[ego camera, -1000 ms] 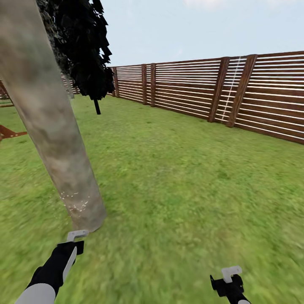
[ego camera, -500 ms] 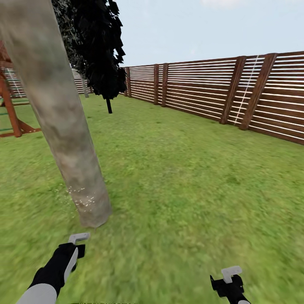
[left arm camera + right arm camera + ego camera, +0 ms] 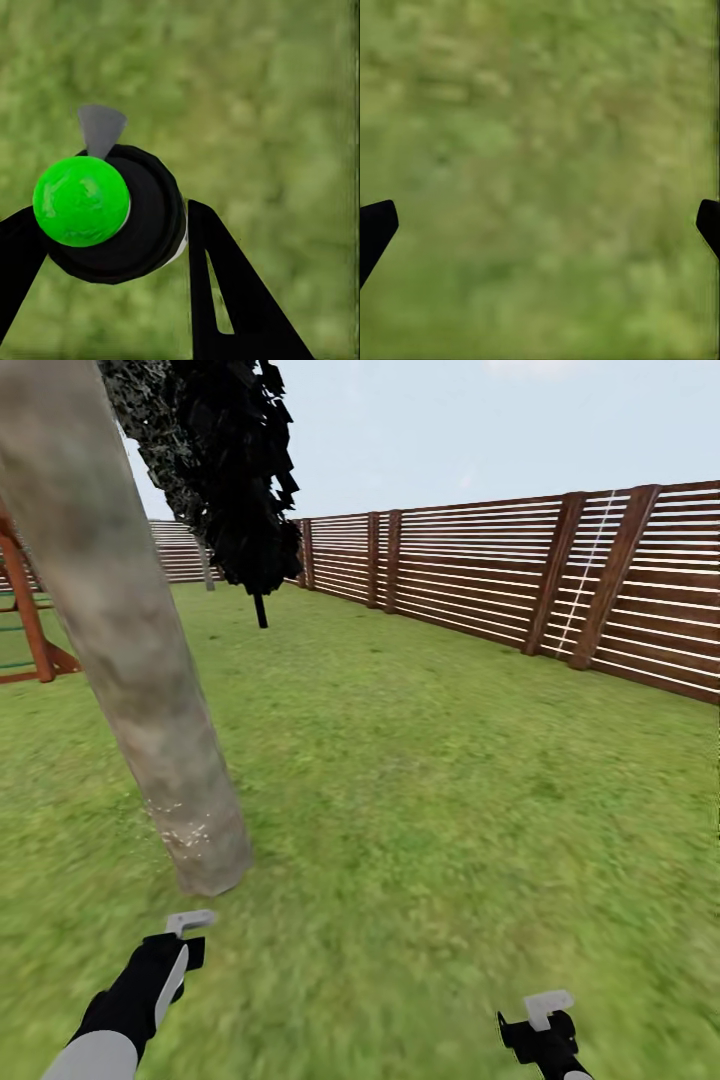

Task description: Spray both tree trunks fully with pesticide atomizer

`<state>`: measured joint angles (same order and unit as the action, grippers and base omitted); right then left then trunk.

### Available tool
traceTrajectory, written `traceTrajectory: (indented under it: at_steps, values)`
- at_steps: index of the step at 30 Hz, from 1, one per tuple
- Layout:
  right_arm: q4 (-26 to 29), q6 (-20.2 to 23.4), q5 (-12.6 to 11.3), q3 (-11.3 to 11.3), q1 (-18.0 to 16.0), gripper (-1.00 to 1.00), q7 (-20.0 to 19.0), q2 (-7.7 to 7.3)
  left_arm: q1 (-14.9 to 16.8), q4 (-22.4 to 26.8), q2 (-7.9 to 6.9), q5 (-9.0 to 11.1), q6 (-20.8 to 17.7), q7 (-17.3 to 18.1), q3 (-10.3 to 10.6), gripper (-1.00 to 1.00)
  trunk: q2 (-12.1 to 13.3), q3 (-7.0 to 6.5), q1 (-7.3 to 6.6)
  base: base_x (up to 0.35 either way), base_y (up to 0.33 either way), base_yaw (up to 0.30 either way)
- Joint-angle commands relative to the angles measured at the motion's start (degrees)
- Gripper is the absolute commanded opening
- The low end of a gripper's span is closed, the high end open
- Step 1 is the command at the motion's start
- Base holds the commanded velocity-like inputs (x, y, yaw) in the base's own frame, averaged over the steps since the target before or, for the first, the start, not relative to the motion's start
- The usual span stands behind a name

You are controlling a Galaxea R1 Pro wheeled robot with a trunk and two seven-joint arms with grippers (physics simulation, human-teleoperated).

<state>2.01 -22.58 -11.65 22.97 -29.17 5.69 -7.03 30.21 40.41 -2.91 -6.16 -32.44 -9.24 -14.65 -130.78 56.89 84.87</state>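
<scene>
A thick pale grey-brown tree trunk [image 3: 130, 650] leans through the left of the head view, with whitish specks low on it [image 3: 185, 825]. My left gripper [image 3: 185, 938] hovers over the grass just in front of the trunk's foot. In the left wrist view the left gripper [image 3: 105, 247] is shut on the pesticide atomizer [image 3: 150, 225], a black bottle seen from above with a bright green round top and a grey nozzle. My right gripper [image 3: 545, 1022] hangs low at the right; its black fingertips [image 3: 375, 225] stand wide apart over grass.
A brown slat fence [image 3: 480, 580] runs along the right and back. A near-black conifer [image 3: 245, 480] stands behind the trunk, and a thin pale trunk [image 3: 206, 568] farther off by the fence. A red wooden frame [image 3: 25, 620] is at the left. Lawn [image 3: 430, 780] stretches ahead.
The whole head view has swung left, so the fence and conifer sit further right and the red frame has come into sight. Both arms hold the same place in the picture.
</scene>
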Motion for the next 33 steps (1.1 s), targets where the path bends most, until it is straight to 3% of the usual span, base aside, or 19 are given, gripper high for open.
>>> traceTrajectory:
  at_steps: [1,17,27,30,32,33]
  values:
    - [0.0,-0.1,-0.5,0.5,0.0,1.0,0.1,0.0,0.0,0.1,0.02,-0.6,-0.3,0.1,-0.1,-1.0,0.0,0.05,-0.01,0.013,-0.27,0.0]
    - [0.0,-0.1,-0.5,0.5,0.0,1.0,0.1,0.0,0.0,0.1,-0.08,-0.6,0.0,0.2,-0.2,-1.0,0.0,0.05,-0.01,0.131,-0.245,0.008]
    - [0.0,-0.1,-0.5,0.5,0.0,1.0,0.2,0.0,0.0,0.2,-0.02,-0.5,0.0,0.1,-0.7,-1.0,0.0,0.05,-0.01,0.173,-0.154,0.251]
    - [0.0,-0.1,-0.5,0.4,0.0,1.0,0.2,0.0,0.5,0.3,0.81,-0.5,0.2,0.2,-0.3,-1.0,0.0,0.05,-0.01,-0.011,-0.014,0.275]
    - [0.0,-0.1,-0.4,0.5,0.0,1.0,0.2,0.0,2.4,1.0,1.77,-0.5,-0.1,1.2,0.0,-1.0,0.0,0.05,-0.01,-0.001,-0.001,0.275]
    - [0.0,-0.1,-0.4,0.5,0.0,1.0,0.2,0.0,3.1,1.5,1.45,-0.6,-0.3,2.6,0.1,-1.0,0.0,0.05,-0.01,0.0,0.0,0.275]
